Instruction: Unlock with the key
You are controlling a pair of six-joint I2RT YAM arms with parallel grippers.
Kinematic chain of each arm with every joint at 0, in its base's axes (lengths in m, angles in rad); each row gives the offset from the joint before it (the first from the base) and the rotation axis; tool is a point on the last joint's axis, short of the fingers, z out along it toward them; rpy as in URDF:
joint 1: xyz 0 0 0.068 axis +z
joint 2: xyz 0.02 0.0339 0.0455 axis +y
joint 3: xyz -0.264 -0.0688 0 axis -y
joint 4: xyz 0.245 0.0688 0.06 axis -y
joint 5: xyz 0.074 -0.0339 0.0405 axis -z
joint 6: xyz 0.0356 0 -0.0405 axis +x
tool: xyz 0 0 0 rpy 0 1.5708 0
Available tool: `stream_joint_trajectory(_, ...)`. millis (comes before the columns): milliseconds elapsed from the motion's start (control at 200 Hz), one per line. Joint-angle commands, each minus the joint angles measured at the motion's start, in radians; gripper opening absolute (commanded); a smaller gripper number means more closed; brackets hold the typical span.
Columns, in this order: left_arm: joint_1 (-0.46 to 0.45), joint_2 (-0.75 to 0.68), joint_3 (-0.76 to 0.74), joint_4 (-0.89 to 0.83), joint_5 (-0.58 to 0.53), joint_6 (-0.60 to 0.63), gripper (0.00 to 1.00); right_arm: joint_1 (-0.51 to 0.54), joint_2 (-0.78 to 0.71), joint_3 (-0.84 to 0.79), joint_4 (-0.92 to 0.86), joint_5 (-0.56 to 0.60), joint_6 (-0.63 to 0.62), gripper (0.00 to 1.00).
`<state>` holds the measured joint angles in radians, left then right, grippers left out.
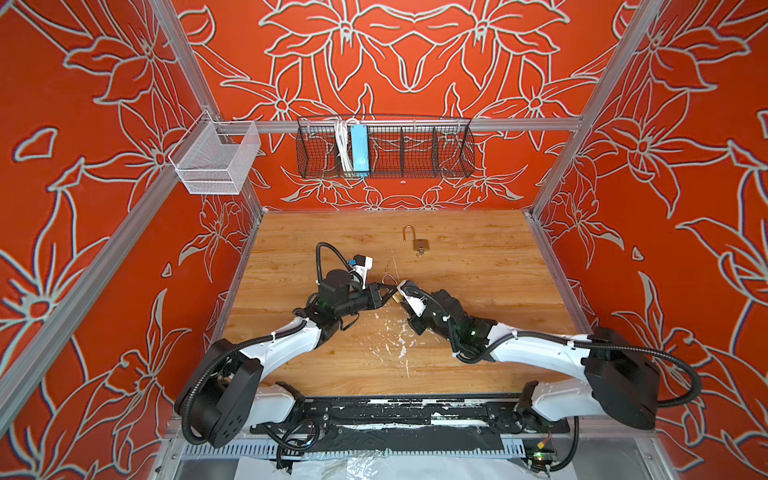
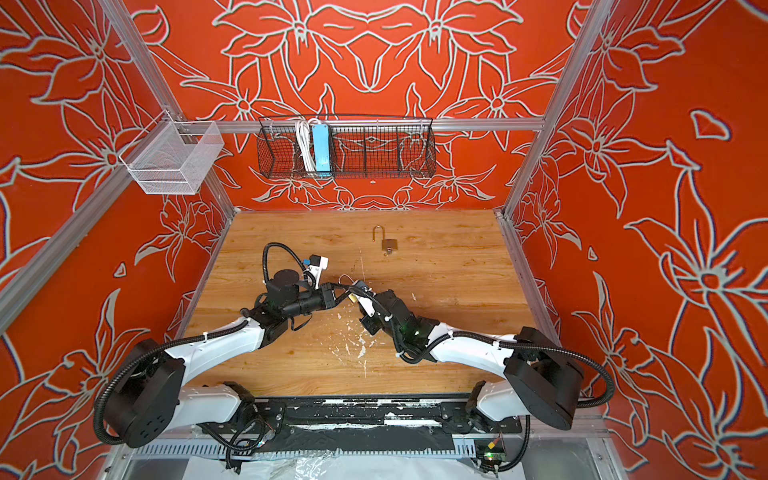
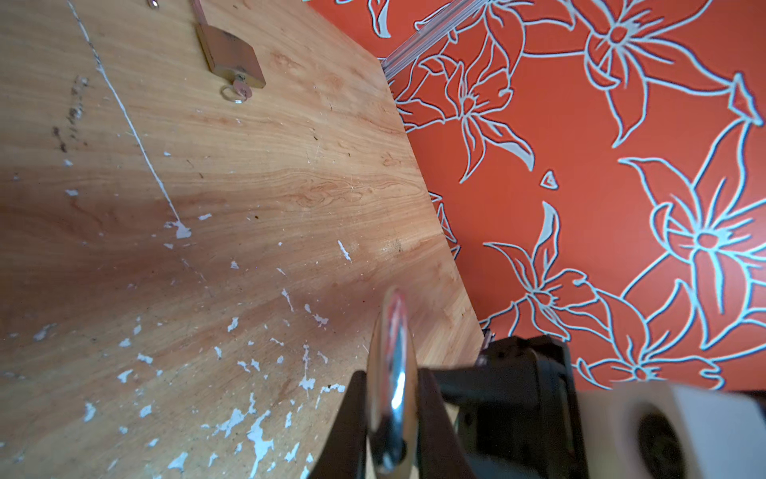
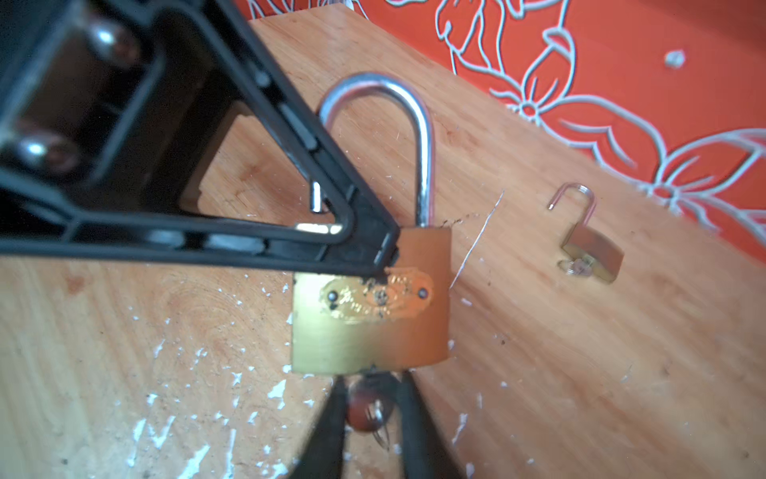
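Item, held padlock (image 4: 369, 315): brass body over the middle of the tabletop (image 1: 478, 332), between the two arms. Its shackle (image 4: 422, 145) points toward the far edge and its base toward the near edge.
Shackle state: one leg stands clear of the body, so this lock is judged sprung, though this is not tested.
Fitting, key (image 4: 368, 408): seated in the keyway at the base, with a reddish head showing.
Holder, left end effector (image 3: 391, 410): pressed together on the held padlock where the shackle meets the body. This is likely a brace so the body cannot spin when the key is turned.
Turner, right end effector (image 4: 369, 419): its fingers flank the key head closely. Whether they pinch it or stand just off it cannot be told.
Item, second padlock (image 1: 419, 244): lies flat near the middle of the far edge, well apart from both arms. Its shackle is open and a second key (image 3: 238, 89) sits in its base. Judged out of play.
Hidden: the left end effector's far finger, behind the lock body in the right wrist view, and the key's blade, inside the keyway.
Hard to make out: the held padlock in both top views, where the end effectors mask most of it. Its height above the tabletop is unclear, and the key head is blurred.
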<state>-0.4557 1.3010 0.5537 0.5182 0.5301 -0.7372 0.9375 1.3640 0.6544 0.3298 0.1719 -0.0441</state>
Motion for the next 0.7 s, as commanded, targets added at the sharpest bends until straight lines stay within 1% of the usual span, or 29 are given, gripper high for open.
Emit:
stream_joint_trajectory(0,0.020,-0.016,-0.013,0.069,0.021,0.069,0.00,-0.006,-0.037,-0.017,0.037,0.002,0.012,0.44)
stream_joint_trajectory(60,0.026,-0.012,-0.017,0.077,0.028,0.098,0.00,-0.009,-0.068,-0.045,0.060,0.018,0.008,0.47)
stream_joint_trajectory(145,0.026,0.012,-0.002,0.081,0.083,0.169,0.00,-0.030,-0.133,-0.103,0.129,-0.010,0.025,0.52)
stream_joint_trajectory(175,0.026,0.024,0.005,0.091,0.132,0.205,0.00,-0.042,-0.156,-0.123,0.149,-0.026,0.034,0.55)
stream_joint_trajectory(215,0.026,0.046,0.026,0.102,0.227,0.256,0.00,-0.067,-0.186,-0.147,0.169,-0.056,0.049,0.58)
stream_joint_trajectory(275,0.022,0.076,0.065,0.074,0.362,0.326,0.00,-0.127,-0.222,-0.178,0.198,-0.148,0.087,0.60)
stream_joint_trajectory(315,0.013,0.089,0.081,0.055,0.406,0.360,0.00,-0.175,-0.240,-0.201,0.227,-0.222,0.118,0.61)
stream_joint_trajectory(365,-0.001,0.088,0.086,0.036,0.409,0.398,0.00,-0.224,-0.256,-0.228,0.275,-0.304,0.153,0.64)
stream_joint_trajectory(420,-0.013,0.081,0.084,0.015,0.399,0.435,0.00,-0.255,-0.267,-0.246,0.313,-0.370,0.178,0.66)
stream_joint_trajectory(545,-0.034,0.061,0.089,-0.026,0.393,0.482,0.00,-0.270,-0.270,-0.245,0.327,-0.441,0.190,0.68)
stream_joint_trajectory(696,-0.058,0.069,0.115,-0.087,0.394,0.528,0.00,-0.284,-0.247,-0.254,0.397,-0.582,0.210,0.66)
